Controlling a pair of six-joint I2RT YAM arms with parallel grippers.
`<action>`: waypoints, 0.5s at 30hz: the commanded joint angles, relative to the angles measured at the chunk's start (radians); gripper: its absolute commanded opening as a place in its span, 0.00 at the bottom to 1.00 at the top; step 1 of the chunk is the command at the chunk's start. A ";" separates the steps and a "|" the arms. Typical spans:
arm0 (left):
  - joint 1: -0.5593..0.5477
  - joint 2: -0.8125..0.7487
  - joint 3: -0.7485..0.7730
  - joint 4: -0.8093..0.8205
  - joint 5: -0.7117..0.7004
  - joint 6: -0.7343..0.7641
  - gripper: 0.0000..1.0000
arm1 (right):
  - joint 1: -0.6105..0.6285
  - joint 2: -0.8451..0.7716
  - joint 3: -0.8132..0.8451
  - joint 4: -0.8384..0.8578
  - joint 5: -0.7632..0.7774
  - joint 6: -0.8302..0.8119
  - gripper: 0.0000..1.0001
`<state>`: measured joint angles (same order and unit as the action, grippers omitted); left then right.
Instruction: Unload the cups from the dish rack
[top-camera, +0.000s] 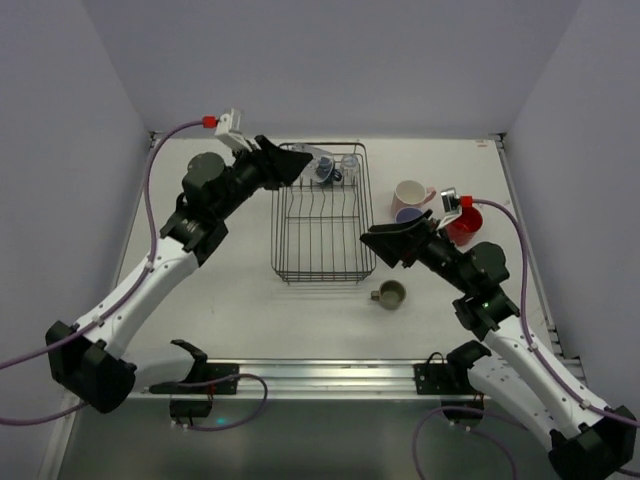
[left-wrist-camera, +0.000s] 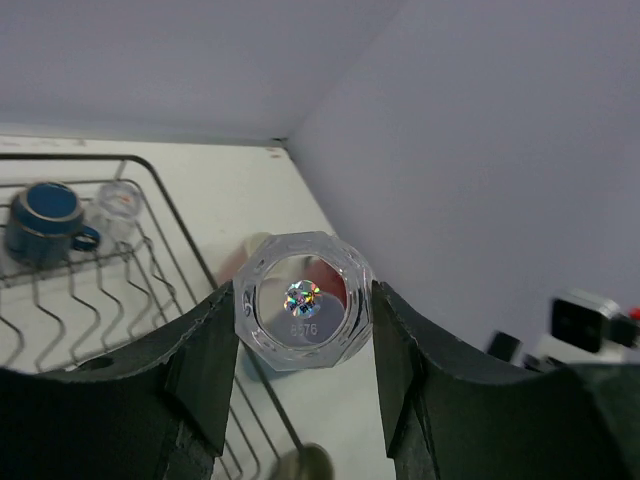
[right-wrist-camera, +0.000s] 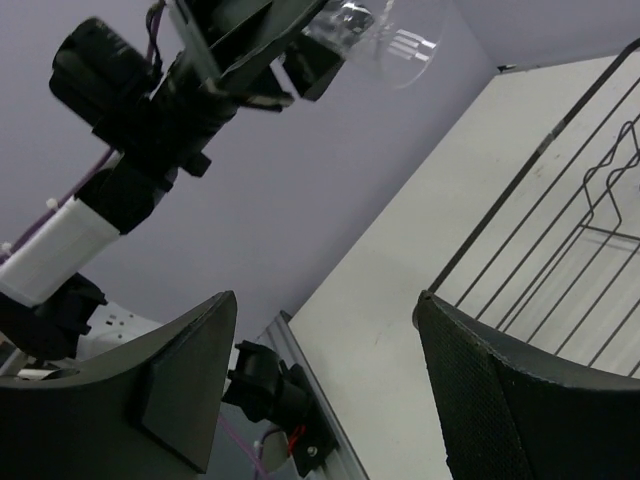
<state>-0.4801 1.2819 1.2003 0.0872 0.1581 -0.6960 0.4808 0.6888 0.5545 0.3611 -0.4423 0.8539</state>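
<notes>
The dark wire dish rack (top-camera: 322, 215) stands mid-table. My left gripper (top-camera: 298, 162) hovers over its far left corner, shut on a clear faceted glass cup (left-wrist-camera: 303, 300) held by its sides, base towards the camera. Inside the rack's far end remain a dark blue cup (top-camera: 324, 170) and another clear glass (top-camera: 349, 163). My right gripper (top-camera: 380, 245) is open and empty beside the rack's right wall. To the right of the rack stand a pink mug (top-camera: 410, 193), a lavender cup (top-camera: 408, 215) and a red cup (top-camera: 463, 224); an olive-green cup (top-camera: 389, 294) sits in front.
Walls close in the table at the back and on both sides. A metal rail (top-camera: 320, 375) runs along the near edge between the arm bases. In the right wrist view the rack's wires (right-wrist-camera: 560, 230) lie just right of the open fingers.
</notes>
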 joint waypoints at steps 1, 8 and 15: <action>-0.057 -0.134 -0.146 0.196 0.124 -0.206 0.00 | 0.015 0.031 -0.019 0.203 -0.029 0.097 0.75; -0.202 -0.222 -0.366 0.387 0.083 -0.322 0.00 | 0.051 0.051 -0.001 0.248 -0.065 0.106 0.75; -0.216 -0.204 -0.384 0.436 0.135 -0.324 0.00 | 0.056 0.060 -0.008 0.211 -0.038 0.096 0.75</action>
<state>-0.6888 1.0832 0.8055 0.3946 0.2535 -0.9909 0.5320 0.7403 0.5323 0.5339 -0.4908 0.9531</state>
